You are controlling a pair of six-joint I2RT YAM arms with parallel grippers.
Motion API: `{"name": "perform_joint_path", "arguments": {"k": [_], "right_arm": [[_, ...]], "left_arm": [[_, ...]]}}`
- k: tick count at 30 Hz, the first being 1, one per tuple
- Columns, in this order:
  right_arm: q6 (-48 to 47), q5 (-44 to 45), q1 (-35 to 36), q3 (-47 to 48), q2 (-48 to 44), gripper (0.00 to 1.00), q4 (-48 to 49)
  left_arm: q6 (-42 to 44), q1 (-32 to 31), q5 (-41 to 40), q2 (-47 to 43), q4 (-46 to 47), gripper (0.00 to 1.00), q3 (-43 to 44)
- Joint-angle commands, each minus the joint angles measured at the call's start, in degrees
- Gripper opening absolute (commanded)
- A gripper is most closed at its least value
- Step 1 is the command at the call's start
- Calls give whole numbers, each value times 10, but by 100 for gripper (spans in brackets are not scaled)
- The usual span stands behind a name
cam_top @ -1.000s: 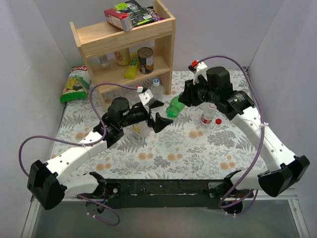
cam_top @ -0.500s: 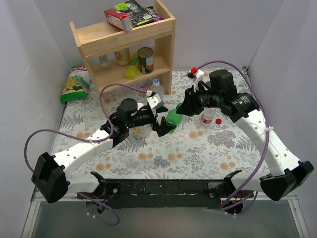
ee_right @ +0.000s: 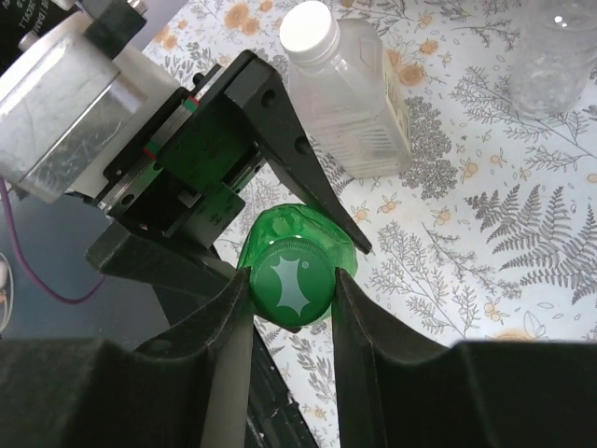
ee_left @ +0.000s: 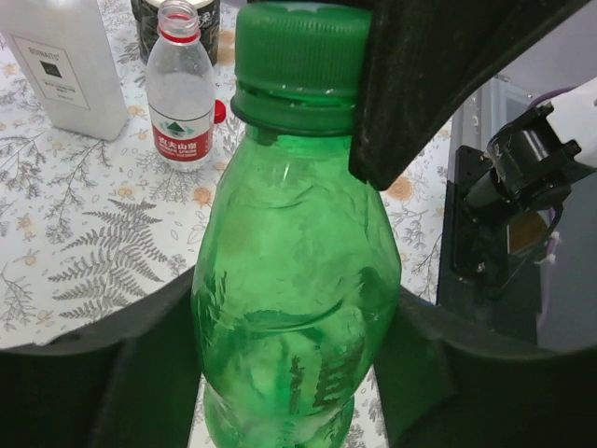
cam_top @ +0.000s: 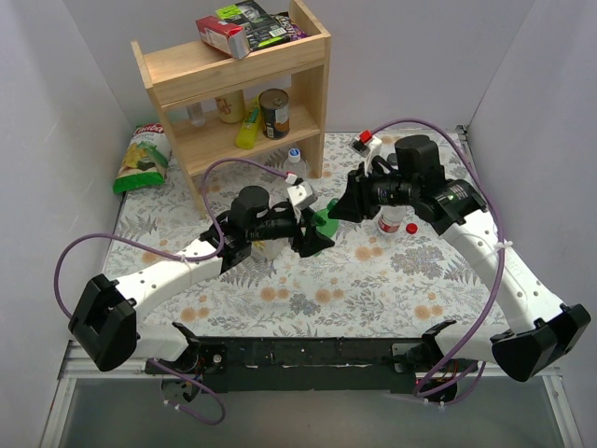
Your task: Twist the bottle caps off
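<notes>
Now the left gripper (cam_top: 315, 231) clamps the body of the green bottle (ee_left: 294, 308) mid-table, while the right gripper (ee_right: 291, 291), at its 1 o'clock, pinches the green cap (ee_right: 289, 280), seemingly snugly.

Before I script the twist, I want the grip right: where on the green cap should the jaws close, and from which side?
Grip the green cap on its round side wall, jaws on opposite sides, coming in end-on along the neck's axis. The left gripper clamps the green bottle by its body, which leaves the cap end free. The right gripper straddles the cap just so.
</notes>
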Motion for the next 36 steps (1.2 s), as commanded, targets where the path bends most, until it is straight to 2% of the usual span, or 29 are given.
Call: {"name": "perform_joint_path", "arguments": {"k": [1,3,6,7,9,10,12,17,21,27,36], "right_arm": [[20,-18,-3,-16,-29,1,55],[32,-3,-4,-35,-45,1,82],[60,36,-6,-53,-71,26,120],[77,65,-6,-57,-79,44,129],[99,88,-6,-76,-101,52,169],[110,116,-6,-83,-109,64,180],[141,142,-4,-96,-124,69,199],[165,214,7,-119,-145,70,213],[174,209,16,-118,-131,70,211],[197,190,27,-146,-117,70,263],[208,187,45,-146,-81,65,277]], "left_arm": [[-23,-3,-9,3,18,49,0],[-31,-3,-19,8,18,45,0],[-45,-3,-44,3,26,42,-6],[-56,-3,-56,2,33,40,-8],[-61,-4,-63,0,36,40,-13],[-66,-4,-67,0,40,40,-15],[-71,-4,-79,0,40,40,-15],[-84,-4,-85,1,37,39,-12],[-85,-5,-85,-3,43,39,-15],[-84,-5,-84,-2,41,39,-15],[-81,-8,-83,-6,40,39,-15]]}}
